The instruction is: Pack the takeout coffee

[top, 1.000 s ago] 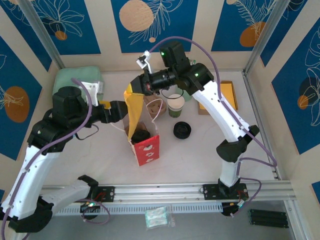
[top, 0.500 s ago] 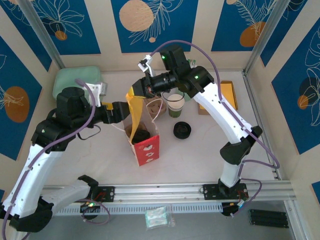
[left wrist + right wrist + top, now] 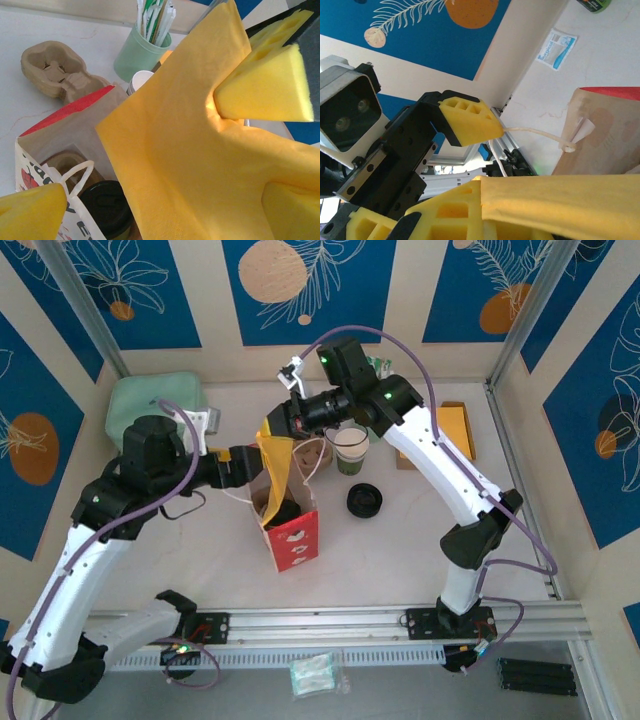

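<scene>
The takeout coffee [image 3: 107, 205] stands inside the open paper bag [image 3: 296, 537], which has a red side and is upright in the middle of the tabletop [image 3: 400, 550]. From the left wrist view the black lid of the coffee is seen low in the bag, just beside the white bag handle [image 3: 75, 172]. The right claw [image 3: 281, 426] is clenched on the upper corner of a yellow napkin [image 3: 272, 468], and this napkin hangs down over the mouth of the bag. The left claw [image 3: 243, 462] is released, with its yellow foam fingers [image 3: 30, 210] wide apart, and it hovers at the left side of the bag, close to the napkin; I cannot tell if it touches it. Behind the bag lies a pulp cup carrier [image 3: 55, 67], and near it is a green holder [image 3: 140, 52] with straws. A lidless cup [image 3: 351, 448] stands right of the bag, and a stack of black lids [image 3: 364, 500] lies in front of this cup.
</scene>
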Robot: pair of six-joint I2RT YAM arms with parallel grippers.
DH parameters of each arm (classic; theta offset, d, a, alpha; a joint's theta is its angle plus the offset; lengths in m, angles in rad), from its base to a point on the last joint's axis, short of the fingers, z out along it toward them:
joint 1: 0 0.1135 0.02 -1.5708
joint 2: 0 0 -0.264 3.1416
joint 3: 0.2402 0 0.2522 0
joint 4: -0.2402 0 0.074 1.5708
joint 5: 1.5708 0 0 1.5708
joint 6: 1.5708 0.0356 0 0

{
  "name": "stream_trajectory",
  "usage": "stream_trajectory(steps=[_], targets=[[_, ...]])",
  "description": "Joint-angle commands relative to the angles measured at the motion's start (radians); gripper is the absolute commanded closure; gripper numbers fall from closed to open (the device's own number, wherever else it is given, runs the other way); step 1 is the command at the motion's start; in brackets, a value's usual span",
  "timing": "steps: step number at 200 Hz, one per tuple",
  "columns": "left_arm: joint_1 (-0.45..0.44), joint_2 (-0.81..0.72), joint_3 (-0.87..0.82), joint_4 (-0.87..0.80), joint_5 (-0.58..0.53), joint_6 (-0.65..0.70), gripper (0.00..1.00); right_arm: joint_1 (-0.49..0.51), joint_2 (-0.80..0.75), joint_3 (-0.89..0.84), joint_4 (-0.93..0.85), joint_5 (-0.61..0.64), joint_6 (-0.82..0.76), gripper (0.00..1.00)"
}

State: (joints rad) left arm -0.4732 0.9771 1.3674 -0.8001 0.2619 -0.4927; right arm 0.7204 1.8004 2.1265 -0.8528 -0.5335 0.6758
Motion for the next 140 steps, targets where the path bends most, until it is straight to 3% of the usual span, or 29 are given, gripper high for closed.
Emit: stream_trajectory(steps=[1, 83, 140], targets=[[0.005, 0.001, -0.009, 0.013, 0.002, 0.005, 0.01, 0.008, -0.033, -0.018, -0.020, 0.019, -0.035, 1.00], [0.005, -0.001, 0.004, 0.012, -0.001, 0.005, 0.01, 0.007, -0.008, 0.100, -0.088, 0.059, -0.074, 1.00], [0.005, -0.007, 0.006, 0.008, -0.003, 0.007, 0.01, 0.011, -0.014, 0.062, -0.076, 0.071, -0.076, 1.00]])
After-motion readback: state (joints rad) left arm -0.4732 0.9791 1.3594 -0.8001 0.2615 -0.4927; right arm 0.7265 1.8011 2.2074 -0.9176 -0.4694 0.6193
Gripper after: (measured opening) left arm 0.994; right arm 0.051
